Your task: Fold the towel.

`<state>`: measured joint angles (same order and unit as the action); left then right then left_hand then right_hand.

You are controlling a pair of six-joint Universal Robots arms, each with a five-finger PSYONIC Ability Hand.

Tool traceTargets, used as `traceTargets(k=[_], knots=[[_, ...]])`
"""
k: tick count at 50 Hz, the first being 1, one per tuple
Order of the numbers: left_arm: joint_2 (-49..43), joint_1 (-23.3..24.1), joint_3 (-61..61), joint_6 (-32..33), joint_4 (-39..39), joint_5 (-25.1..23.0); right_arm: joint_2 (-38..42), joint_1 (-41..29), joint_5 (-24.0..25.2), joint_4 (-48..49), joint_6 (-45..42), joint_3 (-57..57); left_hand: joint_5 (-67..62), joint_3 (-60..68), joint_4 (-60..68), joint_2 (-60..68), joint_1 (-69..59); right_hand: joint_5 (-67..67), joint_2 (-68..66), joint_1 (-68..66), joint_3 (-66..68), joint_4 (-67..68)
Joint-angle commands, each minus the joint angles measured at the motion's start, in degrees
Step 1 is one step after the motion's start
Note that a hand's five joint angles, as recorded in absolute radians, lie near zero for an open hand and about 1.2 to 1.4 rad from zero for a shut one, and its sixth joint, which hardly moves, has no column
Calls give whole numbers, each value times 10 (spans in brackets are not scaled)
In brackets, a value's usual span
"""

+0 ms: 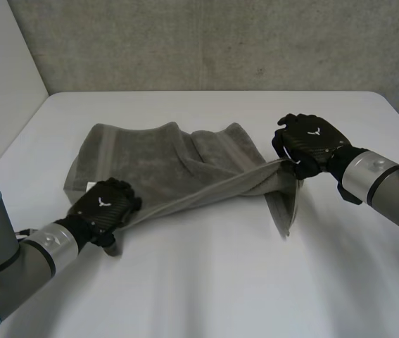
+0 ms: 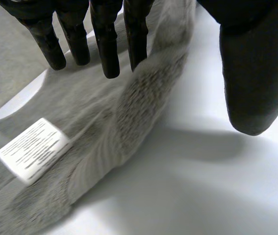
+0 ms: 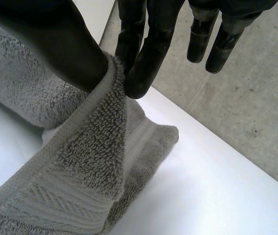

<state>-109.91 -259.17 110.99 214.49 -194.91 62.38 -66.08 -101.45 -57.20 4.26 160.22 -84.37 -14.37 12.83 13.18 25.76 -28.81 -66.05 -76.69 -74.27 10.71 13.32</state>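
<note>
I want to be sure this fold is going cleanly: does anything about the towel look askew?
Yes. The towel is not lying flat. Its near edge is gathered into a twisted, bunched band stretched between the left hand at the near left corner and the right hand, whose fingers pinch a raised corner against the thumb.

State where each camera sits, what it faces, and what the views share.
Head view: behind the arms, facing down at white table; left robot hand, right robot hand, grey terry towel.
Left wrist view: on that wrist, along the left robot hand, facing the towel's white label.
Right wrist view: on that wrist, along the right robot hand pinching the towel.
All share towel and table.
</note>
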Motion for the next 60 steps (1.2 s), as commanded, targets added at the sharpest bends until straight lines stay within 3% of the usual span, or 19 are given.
traceTargets(k=[1,6,23,30,40,52,60], knots=[[-2,5,-3,1,21,-17,6,-1,2,0,0,0,-13,-28,-32,-1,31,-39,-33,-57,-7,-33],[-7,-5,-7,6,22,-10,6,0,2,0,1,2,-23,-28,-32,9,21,-39,-33,-57,-7,-33],[-7,-65,-17,120,100,-9,6,10,0,0,2,5,-59,-28,-32,45,-14,-39,-33,-57,-7,-33],[0,-67,-18,122,102,-1,6,9,0,-2,1,5,-65,-28,-32,51,-21,-39,-33,-57,-7,-33],[61,-70,-17,122,98,77,8,7,0,-1,-2,6,-69,-28,-32,55,-24,-39,-33,-57,-7,-33],[98,-82,4,121,103,83,10,5,1,-2,-3,6,-118,-28,-32,104,-73,-39,-33,-57,-7,-33],[107,-70,7,112,102,81,15,3,0,-4,-4,5,-242,-28,-32,228,-198,-39,-33,-57,-7,-33]])
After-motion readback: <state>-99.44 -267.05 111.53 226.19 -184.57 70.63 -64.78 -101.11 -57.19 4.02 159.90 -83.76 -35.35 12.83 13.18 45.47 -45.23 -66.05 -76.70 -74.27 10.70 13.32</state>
